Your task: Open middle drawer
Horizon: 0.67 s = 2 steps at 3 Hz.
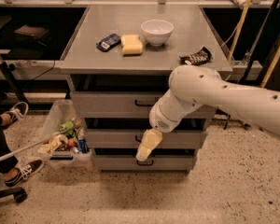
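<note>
Stage: approach, judged | middle drawer [112,139]: second of three under the bench [130,62] front edge, shut, nothing pulled out | hand [143,154]: before its handle [138,138], tip lower; grip state cannot be told | left: grasp handle, pull.

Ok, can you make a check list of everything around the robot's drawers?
Surface: grey cabinet top, holding four things.
Job's things: middle drawer, looks shut, front level with the other two.
Clutter: white bowl, yellow sponge, blue packet and dark snack bag on top; bin of rubbish on the floor at the left.
Grippers: gripper in front of the middle drawer's centre, pointing down.
Cables: thin cord behind the right corner.
Surroundings: speckled floor; someone's shoes at the left.
</note>
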Each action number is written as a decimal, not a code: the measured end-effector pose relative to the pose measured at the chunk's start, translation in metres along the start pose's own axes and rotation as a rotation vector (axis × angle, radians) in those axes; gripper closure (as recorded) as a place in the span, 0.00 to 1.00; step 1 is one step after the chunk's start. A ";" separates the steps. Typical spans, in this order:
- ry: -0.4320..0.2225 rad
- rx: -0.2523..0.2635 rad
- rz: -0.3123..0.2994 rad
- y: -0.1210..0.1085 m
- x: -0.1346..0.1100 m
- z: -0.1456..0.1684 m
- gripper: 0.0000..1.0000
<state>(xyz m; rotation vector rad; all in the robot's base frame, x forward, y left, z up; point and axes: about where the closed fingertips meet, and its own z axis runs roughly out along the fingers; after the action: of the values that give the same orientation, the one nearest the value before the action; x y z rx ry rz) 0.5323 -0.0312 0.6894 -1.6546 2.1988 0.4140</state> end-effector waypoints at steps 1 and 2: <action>0.000 -0.009 0.001 0.002 0.001 0.005 0.00; 0.000 -0.009 0.001 0.002 0.001 0.005 0.00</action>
<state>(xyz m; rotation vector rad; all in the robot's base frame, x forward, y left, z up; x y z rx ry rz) 0.5307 -0.0298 0.6849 -1.6586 2.2013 0.4250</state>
